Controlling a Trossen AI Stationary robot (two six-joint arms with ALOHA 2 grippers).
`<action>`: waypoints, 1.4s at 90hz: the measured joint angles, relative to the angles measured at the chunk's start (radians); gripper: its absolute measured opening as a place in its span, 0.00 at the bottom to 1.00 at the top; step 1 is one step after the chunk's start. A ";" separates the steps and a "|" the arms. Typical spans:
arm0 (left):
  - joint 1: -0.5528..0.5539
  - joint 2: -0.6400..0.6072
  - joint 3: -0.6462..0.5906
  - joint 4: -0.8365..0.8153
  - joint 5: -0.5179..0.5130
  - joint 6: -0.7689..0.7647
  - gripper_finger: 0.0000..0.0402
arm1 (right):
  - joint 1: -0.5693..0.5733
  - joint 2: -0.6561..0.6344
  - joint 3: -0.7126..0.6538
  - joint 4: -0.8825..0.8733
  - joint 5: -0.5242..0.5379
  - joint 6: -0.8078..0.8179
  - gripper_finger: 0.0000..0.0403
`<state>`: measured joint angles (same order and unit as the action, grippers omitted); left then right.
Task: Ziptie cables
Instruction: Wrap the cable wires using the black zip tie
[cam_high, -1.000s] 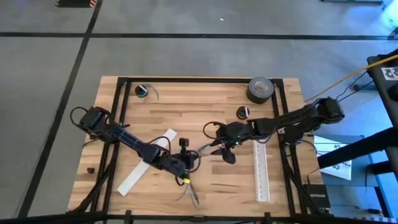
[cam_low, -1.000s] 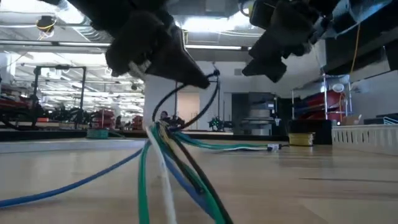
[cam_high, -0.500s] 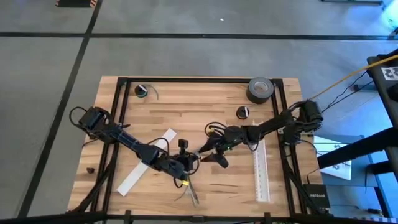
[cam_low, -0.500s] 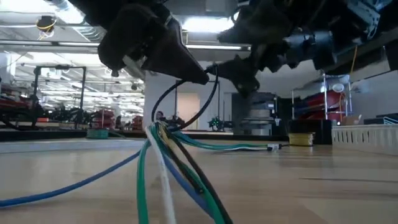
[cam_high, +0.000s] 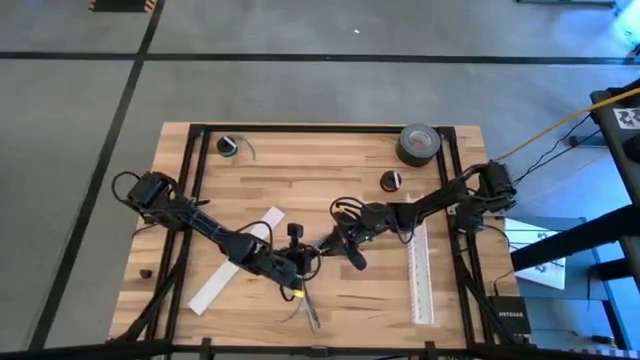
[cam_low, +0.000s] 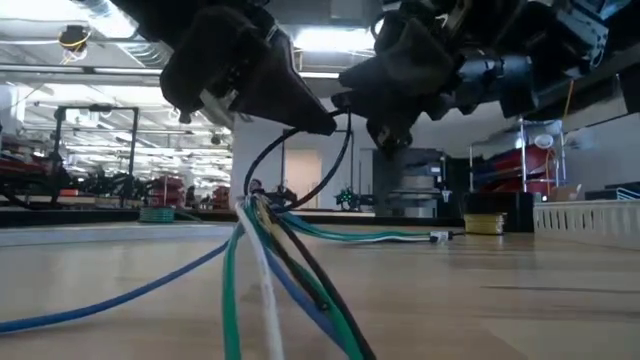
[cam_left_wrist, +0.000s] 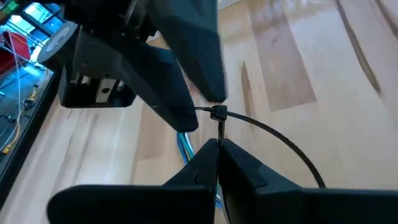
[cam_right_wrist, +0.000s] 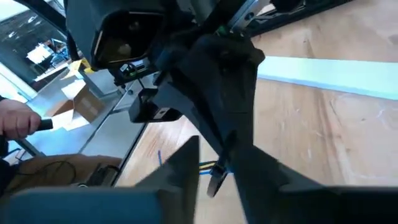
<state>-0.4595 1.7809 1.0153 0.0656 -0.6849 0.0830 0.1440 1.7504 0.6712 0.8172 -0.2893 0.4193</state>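
Note:
The cables, green, white, blue and black wires, lie near the table's front edge. They are gathered where the ziptie loops round them. The black loop arches up to its small head. My left gripper is shut on the strip just beside that head. My right gripper comes from the table's right and is open. Its fingers stand on either side of the short end that sticks out of the head. My left gripper pinches the ziptie's strip between its two fingers, right next to the head, and the fingers lie along the strip. The loop hangs clear of the table with the cables in it. My right gripper: I cannot tell whether its fingers touch the ziptie's end.
A grey tape roll and two small rolls sit at the far side. A plain white strip lies at left and a white slotted strip at right. A person's hand shows beyond the table.
My right gripper has gone toward the table's left and a little down, from well clear of the ziptie to right beside its head and my left gripper. The ziptie loop and the cables have stayed as they were.

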 joint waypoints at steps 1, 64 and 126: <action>0.000 0.000 0.000 0.000 0.000 0.000 0.00 | 0.000 0.000 0.000 -0.002 0.000 -0.004 0.06; -0.041 0.032 0.000 -0.031 0.056 0.067 0.00 | 0.000 -0.008 0.119 -0.164 -0.018 -0.156 0.00; -0.042 0.034 0.000 -0.021 0.026 0.043 0.00 | -0.064 -0.195 0.135 -0.675 0.035 -0.086 0.23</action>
<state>-0.5014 1.8145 1.0153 0.0449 -0.6590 0.1265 0.0803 1.5558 0.8062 0.1425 -0.2539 0.3328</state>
